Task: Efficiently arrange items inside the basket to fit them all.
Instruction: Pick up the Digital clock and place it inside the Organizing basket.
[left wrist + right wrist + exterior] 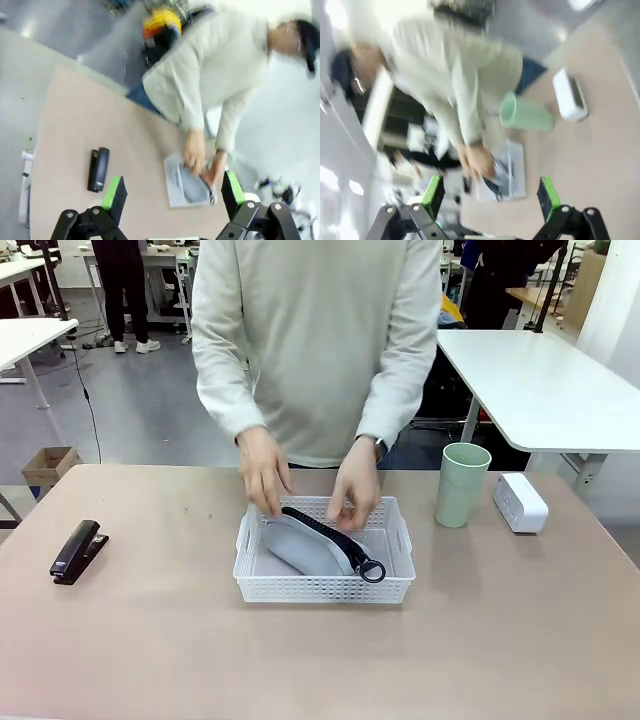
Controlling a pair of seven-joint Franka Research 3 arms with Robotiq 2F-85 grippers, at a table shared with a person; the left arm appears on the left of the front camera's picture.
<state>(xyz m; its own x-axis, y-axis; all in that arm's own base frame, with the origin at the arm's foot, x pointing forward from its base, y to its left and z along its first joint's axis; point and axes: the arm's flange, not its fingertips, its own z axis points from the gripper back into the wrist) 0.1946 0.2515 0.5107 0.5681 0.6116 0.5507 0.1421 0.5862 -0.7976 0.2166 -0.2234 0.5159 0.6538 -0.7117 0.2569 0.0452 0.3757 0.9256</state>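
The white perforated basket (325, 585) sits mid-table with the grey pouch (305, 548) lying in it, black zipper and ring pull (373, 570) toward the right. Both of the person's hands (262, 472) rest on the pouch at the basket's far side. A black stapler (77, 550) lies at the table's left. The pale green cup (461, 484) stands upright to the right, the small white box (520, 502) beside it. Higher than the table top, on its near side, my left gripper (172, 197) is open, facing the stapler (98, 169) and basket (175, 185). My right gripper (490, 197) is open too, facing the basket (517, 172), cup (524, 115) and box (570, 95).
The tan table has bare room in front of the basket and on both sides. A cardboard box (48, 466) sits on the floor at the far left. White tables (540, 385) stand behind to the right.
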